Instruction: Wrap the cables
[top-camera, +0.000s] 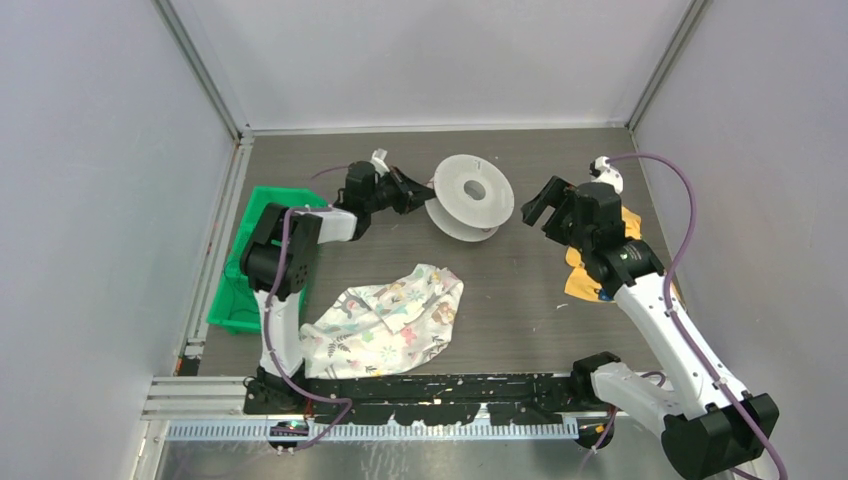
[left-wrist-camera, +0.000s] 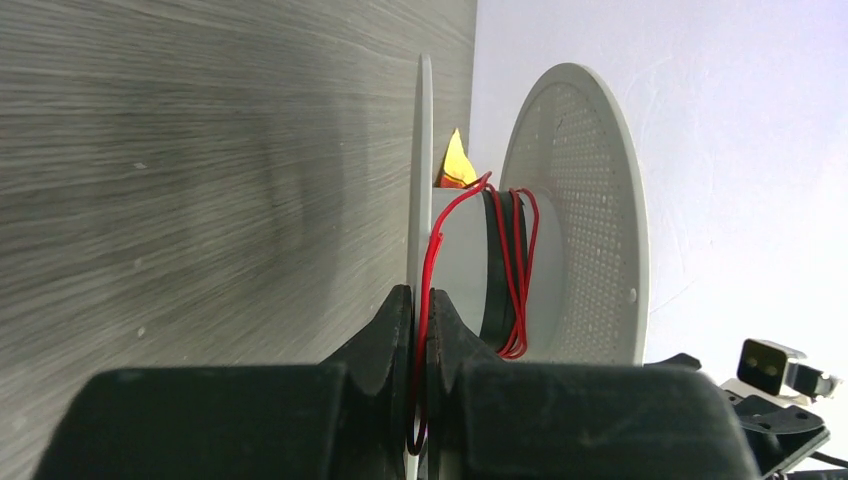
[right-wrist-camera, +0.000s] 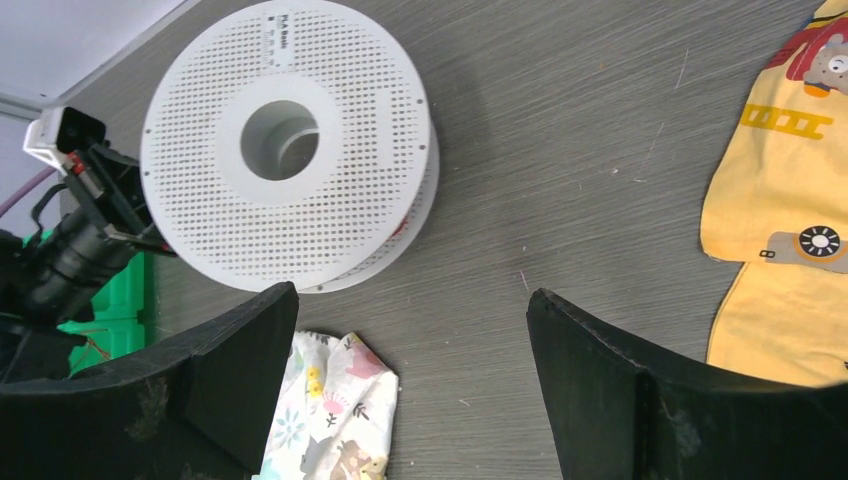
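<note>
A white perforated spool (top-camera: 472, 195) stands tilted at the back middle of the table. Thin red cable (left-wrist-camera: 432, 262) loops a few times around its hub (left-wrist-camera: 465, 250) between the two flanges. My left gripper (top-camera: 415, 190) is at the spool's left edge, shut on a strand of the red cable (left-wrist-camera: 421, 300) that runs from the jaws up onto the hub. My right gripper (top-camera: 535, 208) hovers just right of the spool (right-wrist-camera: 290, 140), open, with bare table and part of a white patterned cloth seen between its fingers (right-wrist-camera: 412, 310).
A green bin (top-camera: 240, 290) sits at the left edge. A white patterned cloth (top-camera: 390, 320) lies crumpled in front of the spool and shows in the right wrist view (right-wrist-camera: 330, 410). A yellow printed cloth (top-camera: 590, 280) lies under the right arm (right-wrist-camera: 780, 200).
</note>
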